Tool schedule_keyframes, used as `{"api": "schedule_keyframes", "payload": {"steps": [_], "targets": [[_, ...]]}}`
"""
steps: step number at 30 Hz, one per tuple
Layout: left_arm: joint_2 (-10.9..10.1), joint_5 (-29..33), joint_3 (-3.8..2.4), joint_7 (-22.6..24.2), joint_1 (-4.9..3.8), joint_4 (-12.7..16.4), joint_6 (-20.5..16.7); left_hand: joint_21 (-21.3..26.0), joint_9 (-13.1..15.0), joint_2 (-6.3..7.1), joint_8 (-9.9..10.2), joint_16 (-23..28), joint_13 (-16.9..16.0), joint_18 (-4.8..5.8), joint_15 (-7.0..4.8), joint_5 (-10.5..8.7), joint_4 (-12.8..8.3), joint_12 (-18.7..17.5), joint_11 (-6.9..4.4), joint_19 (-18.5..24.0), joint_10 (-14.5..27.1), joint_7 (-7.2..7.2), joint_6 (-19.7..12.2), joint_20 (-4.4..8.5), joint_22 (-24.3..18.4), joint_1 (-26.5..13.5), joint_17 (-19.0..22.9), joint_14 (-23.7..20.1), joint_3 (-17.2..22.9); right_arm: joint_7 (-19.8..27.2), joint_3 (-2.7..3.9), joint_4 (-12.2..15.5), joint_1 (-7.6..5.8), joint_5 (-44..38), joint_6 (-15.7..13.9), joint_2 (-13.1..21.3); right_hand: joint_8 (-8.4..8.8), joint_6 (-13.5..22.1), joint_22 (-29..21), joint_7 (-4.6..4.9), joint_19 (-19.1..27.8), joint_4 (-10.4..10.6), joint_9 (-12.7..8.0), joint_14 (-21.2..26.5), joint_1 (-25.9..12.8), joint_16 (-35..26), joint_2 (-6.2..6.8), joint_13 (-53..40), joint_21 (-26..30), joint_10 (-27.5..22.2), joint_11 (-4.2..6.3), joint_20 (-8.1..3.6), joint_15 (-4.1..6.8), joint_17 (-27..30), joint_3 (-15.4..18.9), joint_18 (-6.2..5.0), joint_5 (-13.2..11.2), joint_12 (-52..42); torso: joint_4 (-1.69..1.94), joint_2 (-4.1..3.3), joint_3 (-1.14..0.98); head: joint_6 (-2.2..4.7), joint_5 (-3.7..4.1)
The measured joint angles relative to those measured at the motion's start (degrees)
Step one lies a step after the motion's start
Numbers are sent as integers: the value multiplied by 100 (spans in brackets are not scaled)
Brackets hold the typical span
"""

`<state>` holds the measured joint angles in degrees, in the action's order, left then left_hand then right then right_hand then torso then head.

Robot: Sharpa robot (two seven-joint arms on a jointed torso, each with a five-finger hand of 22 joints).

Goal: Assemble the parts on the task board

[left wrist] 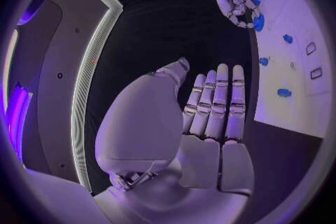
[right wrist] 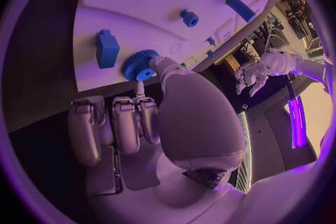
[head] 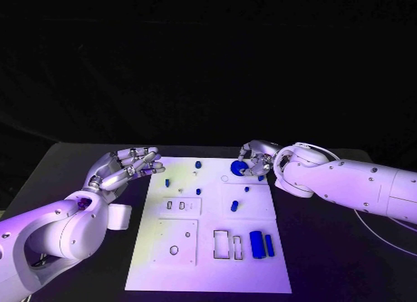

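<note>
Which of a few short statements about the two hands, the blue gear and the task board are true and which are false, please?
1. The right hand is at the blue gear near the far edge of the task board. True.
2. The left hand holds a blue part. False: it holds nothing, with its fingers stretched out side by side.
3. A long blue bar lies near the board's near right corner. True.
4. The left hand is over the middle of the board. False: it is beside the board's left edge, over the black table.
5. The gear lies off the board on the table. False: it sits on the board.
</note>
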<state>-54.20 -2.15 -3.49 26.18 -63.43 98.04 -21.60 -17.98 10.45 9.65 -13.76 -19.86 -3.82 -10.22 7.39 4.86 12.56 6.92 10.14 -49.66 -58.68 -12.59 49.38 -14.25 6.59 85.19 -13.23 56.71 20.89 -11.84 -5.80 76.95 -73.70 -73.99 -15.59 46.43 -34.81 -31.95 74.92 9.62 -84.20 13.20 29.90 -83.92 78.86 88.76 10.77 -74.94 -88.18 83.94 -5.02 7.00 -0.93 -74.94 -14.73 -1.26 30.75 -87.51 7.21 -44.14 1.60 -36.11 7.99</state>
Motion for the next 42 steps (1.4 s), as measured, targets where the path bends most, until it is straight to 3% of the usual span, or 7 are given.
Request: {"api": "schedule_keyframes", "payload": {"steps": [22,27,29,32,34,42], "targets": [[-8,2,0,-41,0,-2,17,0,0,0,0,0,0,0,0,0,0,0,0,0,0,0,0,0,-5,0,-5,0,0,0,15,-86,13,-188,81,-72,-20,-98,-1,0,0,30,-70,0,-51,0,94,1,0,0,0,0,0,2,-178,0,-106,0,6,-3,-1,-50,2],[-9,3,0,-50,0,-2,22,0,0,0,0,0,0,0,0,0,0,0,0,0,0,0,0,0,-5,0,-5,0,0,0,20,-60,16,-314,57,-73,-40,-470,-1,5,0,-55,-207,0,-9,0,133,2,-48,0,0,0,0,2,-684,-1,-431,-38,5,-3,-1,-54,3],[-9,3,0,-53,0,-2,23,0,0,0,0,0,0,0,0,0,0,0,0,0,0,0,0,0,-5,0,-5,0,0,0,20,-36,20,-359,37,-73,6,-632,-2,-12,21,-118,-260,-15,-9,0,133,2,-67,0,46,-21,30,2,-943,-1,-453,-38,5,-3,-1,-54,2],[-9,3,0,-59,0,-3,25,0,-6,0,0,0,0,0,0,0,-16,-28,0,0,0,0,0,0,-4,0,-11,0,16,9,16,-2,32,-419,-19,-71,14,-693,3,47,19,-204,-266,0,-2,0,140,2,-67,-2,85,-25,65,2,-1188,-1,-473,-60,5,-1,-1,-54,-5],[-9,3,0,-62,0,-3,26,0,-5,0,0,0,0,0,0,0,-16,-28,0,0,0,0,0,0,-5,0,-10,0,16,17,12,23,39,-448,-60,-68,13,-694,3,48,19,-267,-266,-11,-2,-1,141,2,-67,9,134,-88,116,2,-1332,-1,-484,-60,5,-1,-1,-52,-7],[-5,3,0,-77,0,-4,26,0,-5,0,0,0,0,0,0,0,8,-28,0,0,0,0,0,0,-10,0,-18,0,39,69,-15,156,76,-517,-288,-44,12,-702,3,55,26,-349,-265,10,-93,-1,191,2,-67,-11,154,-121,136,2,-1471,-1,-467,-60,6,0,-1,-39,-10]]}}
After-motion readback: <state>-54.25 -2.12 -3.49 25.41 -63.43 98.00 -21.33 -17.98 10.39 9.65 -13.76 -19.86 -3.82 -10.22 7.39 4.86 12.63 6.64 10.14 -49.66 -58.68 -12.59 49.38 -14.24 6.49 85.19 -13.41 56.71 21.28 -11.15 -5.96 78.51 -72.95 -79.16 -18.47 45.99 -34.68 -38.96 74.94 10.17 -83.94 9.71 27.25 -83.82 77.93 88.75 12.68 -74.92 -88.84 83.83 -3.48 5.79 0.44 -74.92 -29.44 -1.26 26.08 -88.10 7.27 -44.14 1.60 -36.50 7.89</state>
